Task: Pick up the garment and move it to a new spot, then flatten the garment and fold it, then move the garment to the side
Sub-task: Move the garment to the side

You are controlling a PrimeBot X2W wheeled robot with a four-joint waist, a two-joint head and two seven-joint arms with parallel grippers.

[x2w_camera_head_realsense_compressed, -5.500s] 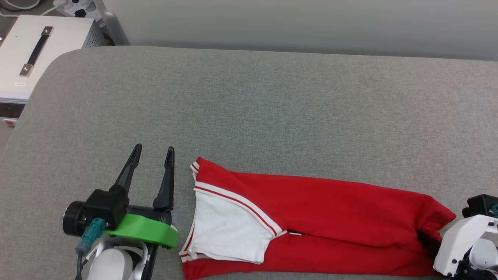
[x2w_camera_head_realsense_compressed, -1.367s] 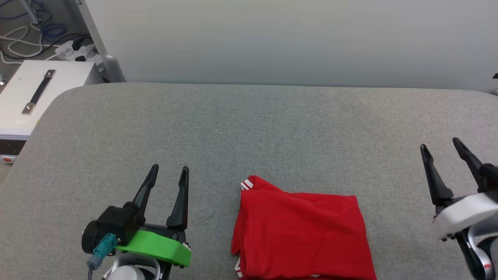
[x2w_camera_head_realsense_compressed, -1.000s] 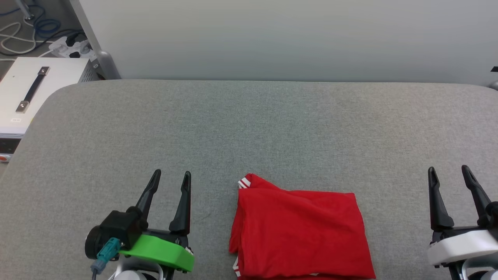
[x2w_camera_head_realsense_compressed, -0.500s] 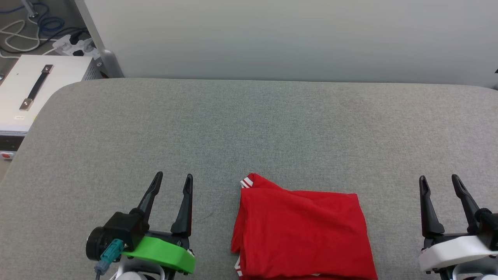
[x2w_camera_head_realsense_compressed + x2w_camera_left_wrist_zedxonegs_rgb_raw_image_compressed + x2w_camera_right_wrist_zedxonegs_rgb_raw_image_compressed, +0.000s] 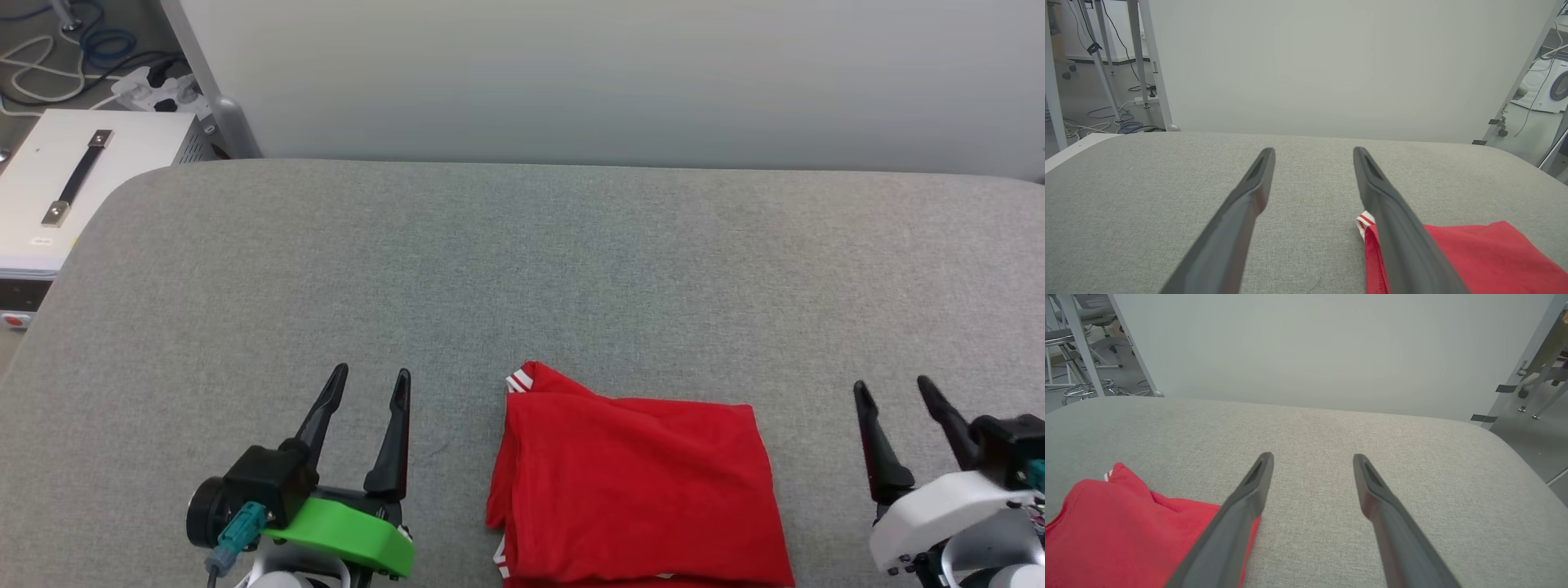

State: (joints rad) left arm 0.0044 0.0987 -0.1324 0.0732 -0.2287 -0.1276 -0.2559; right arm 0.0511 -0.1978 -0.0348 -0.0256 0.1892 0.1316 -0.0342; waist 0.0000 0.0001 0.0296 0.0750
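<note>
I see the garment folded into a rectangle on the counter, between my left gripper and right gripper (both jaws open, empty); only the sideways move seems left.

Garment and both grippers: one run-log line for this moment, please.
garment: folded, on grey surface | left gripper: open, empty | right gripper: open, empty

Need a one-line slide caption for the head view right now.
Folded red garment lies on the grey surface between the open left gripper and open right gripper, neither touching it.
</note>
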